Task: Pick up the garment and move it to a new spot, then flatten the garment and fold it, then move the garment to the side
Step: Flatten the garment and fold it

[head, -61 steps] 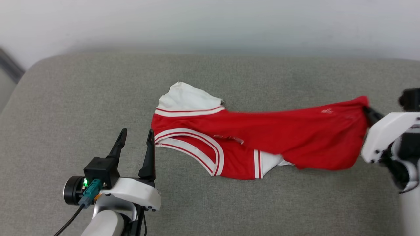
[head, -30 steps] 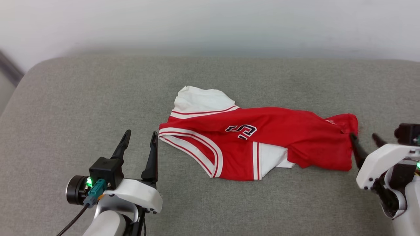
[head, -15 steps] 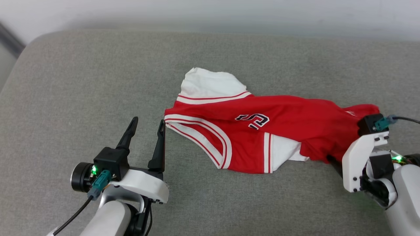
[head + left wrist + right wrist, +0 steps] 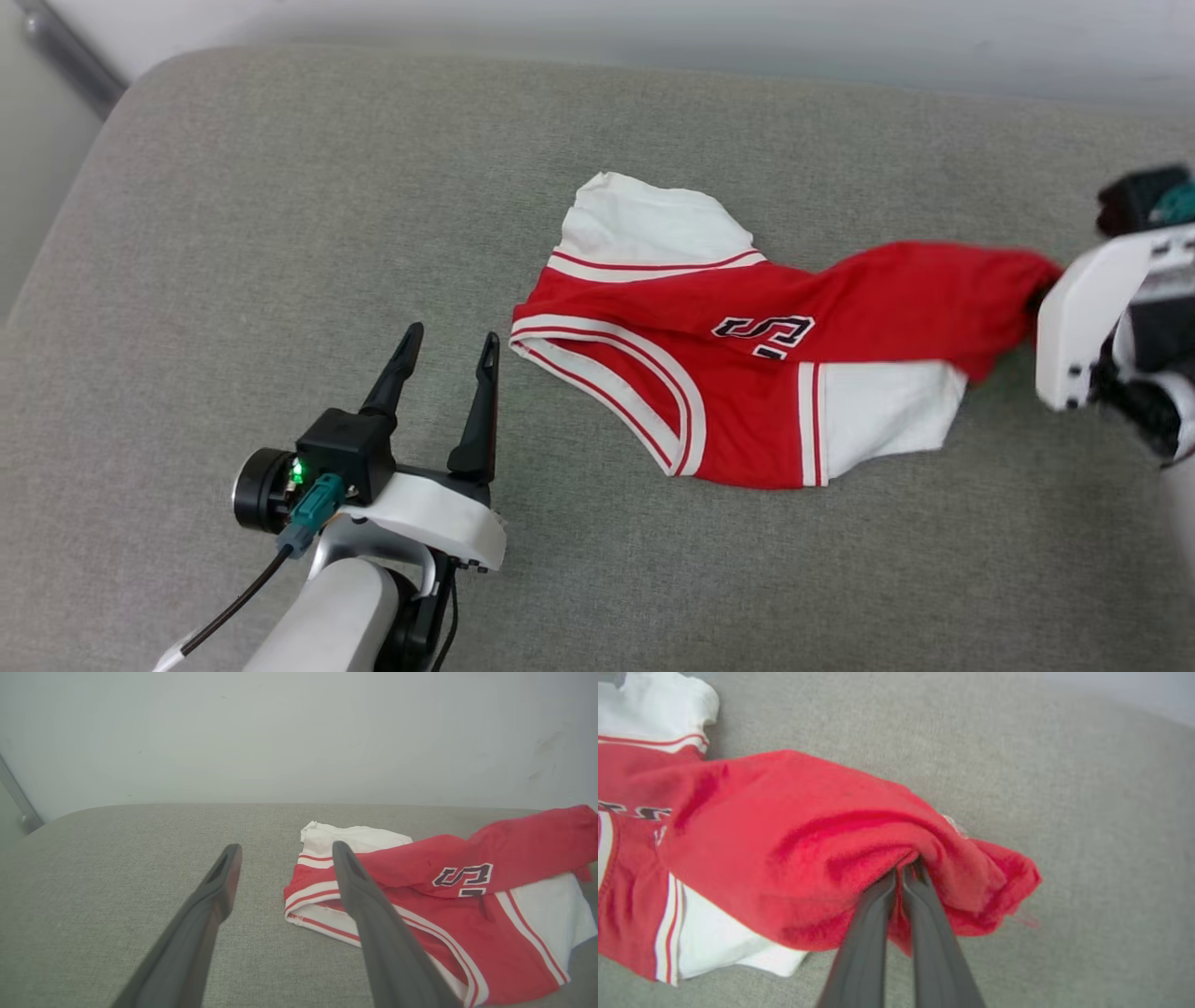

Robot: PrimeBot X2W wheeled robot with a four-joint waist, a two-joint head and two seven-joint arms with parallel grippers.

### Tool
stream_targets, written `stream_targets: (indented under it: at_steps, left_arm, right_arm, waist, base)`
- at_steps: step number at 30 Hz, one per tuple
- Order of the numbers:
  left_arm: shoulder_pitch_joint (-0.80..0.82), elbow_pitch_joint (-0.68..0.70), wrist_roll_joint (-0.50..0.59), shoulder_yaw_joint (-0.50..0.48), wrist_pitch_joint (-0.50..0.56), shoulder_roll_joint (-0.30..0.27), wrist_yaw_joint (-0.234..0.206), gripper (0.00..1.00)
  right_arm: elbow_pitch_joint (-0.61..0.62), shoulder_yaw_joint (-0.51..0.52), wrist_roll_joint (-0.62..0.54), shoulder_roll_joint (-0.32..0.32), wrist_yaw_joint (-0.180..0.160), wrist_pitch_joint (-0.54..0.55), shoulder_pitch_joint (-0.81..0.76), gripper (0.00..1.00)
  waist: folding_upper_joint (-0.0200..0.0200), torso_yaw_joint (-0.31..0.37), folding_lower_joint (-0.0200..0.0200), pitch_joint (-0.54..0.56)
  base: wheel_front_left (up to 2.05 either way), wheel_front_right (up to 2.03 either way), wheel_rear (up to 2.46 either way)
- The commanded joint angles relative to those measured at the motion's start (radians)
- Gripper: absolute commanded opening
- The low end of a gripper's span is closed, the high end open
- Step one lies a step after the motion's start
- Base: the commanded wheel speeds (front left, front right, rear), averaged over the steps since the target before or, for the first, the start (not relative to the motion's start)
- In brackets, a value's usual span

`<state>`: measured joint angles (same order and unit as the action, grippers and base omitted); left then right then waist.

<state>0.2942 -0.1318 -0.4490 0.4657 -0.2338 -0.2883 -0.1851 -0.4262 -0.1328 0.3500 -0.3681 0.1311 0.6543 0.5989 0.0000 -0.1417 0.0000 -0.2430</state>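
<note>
The red shirt (image 4: 738,392) lies crumpled right of centre on the grey cushion (image 4: 280,187). The right tool (image 4: 906,870) is clamped on its red right end, which is held raised. The left tool (image 4: 450,338) stands spread and empty, just left of the striped edge.

The garment (image 4: 747,373) is lying on the padded surface (image 4: 280,187), right of its middle and running left to right, with the far sleeve (image 4: 644,224) lying toward the wall (image 4: 280,732) and the near sleeve (image 4: 882,415) lying toward the robot. The left gripper (image 4: 452,332) is sitting just left of the garment's left edge, apart from it, its fingers pointing toward the wall behind the surface. The right gripper (image 4: 906,870) is sitting at the far right, its fingers pinching the garment's right end.
</note>
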Motion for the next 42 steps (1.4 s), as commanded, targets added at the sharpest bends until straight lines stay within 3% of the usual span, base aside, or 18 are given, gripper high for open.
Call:
stream_targets:
  at_steps: [1,6,10,16,17,18,19,26,30,33,37,42]
  left_arm:
    - [0.015,-0.004,0.002,0.002,-0.007,0.005,0.004,1.00]
    - [0.028,-0.007,0.003,0.009,-0.012,0.015,0.010,1.00]
    - [0.049,-0.015,0.007,0.016,-0.015,0.029,0.018,1.00]
    - [0.072,-0.035,0.004,0.020,-0.023,0.045,0.028,1.00]
    - [0.080,-0.044,0.009,0.021,-0.025,0.053,0.030,1.00]
    - [0.080,-0.047,0.010,0.020,-0.026,0.055,0.030,1.00]
    - [0.079,-0.049,0.010,0.020,-0.026,0.055,0.029,1.00]
    - [0.038,-0.064,0.007,0.005,-0.028,0.038,0.020,1.00]
    - [-0.006,-0.062,-0.002,-0.003,-0.024,0.023,0.002,1.00]
    - [-0.023,-0.054,-0.006,-0.002,-0.017,0.018,-0.003,1.00]
    - [-0.037,-0.040,-0.008,0.000,-0.008,0.006,-0.008,1.00]
    - [-0.037,-0.021,-0.004,0.008,0.003,0.001,-0.013,1.00]
  right_arm:
    - [0.022,0.010,-0.016,0.011,-0.001,0.001,0.033,0.00]
    - [0.051,0.018,-0.051,0.042,0.000,-0.011,0.122,0.00]
    - [0.020,-0.037,-0.064,0.083,0.000,-0.065,0.196,0.00]
    - [-0.136,-0.145,-0.032,0.154,0.000,-0.157,0.226,0.00]
    - [-0.235,-0.193,-0.003,0.165,-0.001,-0.208,0.215,0.03]
    - [-0.260,-0.207,0.007,0.168,-0.001,-0.231,0.214,0.37]
    - [-0.279,-0.217,0.016,0.171,-0.001,-0.258,0.215,1.00]
    - [-0.284,-0.220,0.055,0.173,0.000,-0.562,0.201,1.00]
    - [-0.231,-0.162,0.077,0.151,-0.001,-0.657,0.113,1.00]
    - [-0.232,-0.110,0.084,0.116,-0.001,-0.570,0.060,1.00]
    - [-0.218,-0.068,0.085,0.076,0.000,-0.372,-0.008,1.00]
    - [-0.146,-0.050,0.092,0.082,0.000,-0.134,-0.086,1.00]
  waist:
    - [0.0000,-0.010,0.0000,-0.001]
    - [0.0000,-0.034,0.0000,-0.019]
    - [0.0000,-0.057,0.0000,-0.050]
    - [0.0000,-0.081,0.0000,-0.079]
    - [0.0000,-0.085,0.0000,-0.082]
    - [0.0000,-0.085,0.0000,-0.080]
    - [0.0000,-0.084,0.0000,-0.078]
    - [0.0000,-0.044,0.0000,-0.023]
    - [0.0000,0.006,0.0000,0.048]
    - [0.0000,0.020,0.0000,0.069]
    - [0.0000,0.030,0.0000,0.082]
    - [0.0000,0.030,0.0000,0.074]
  base:
    - [0.00,0.00,0.00]
    - [0.00,0.00,0.00]
    - [0.00,0.00,0.00]
    - [0.00,0.00,0.00]
    - [0.00,0.00,0.00]
    - [0.00,0.00,0.00]
    - [0.00,0.00,0.00]
    - [0.00,0.00,0.00]
    - [0.00,0.00,0.00]
    - [0.00,0.00,0.00]
    - [0.00,0.00,0.00]
    - [0.00,0.00,0.00]
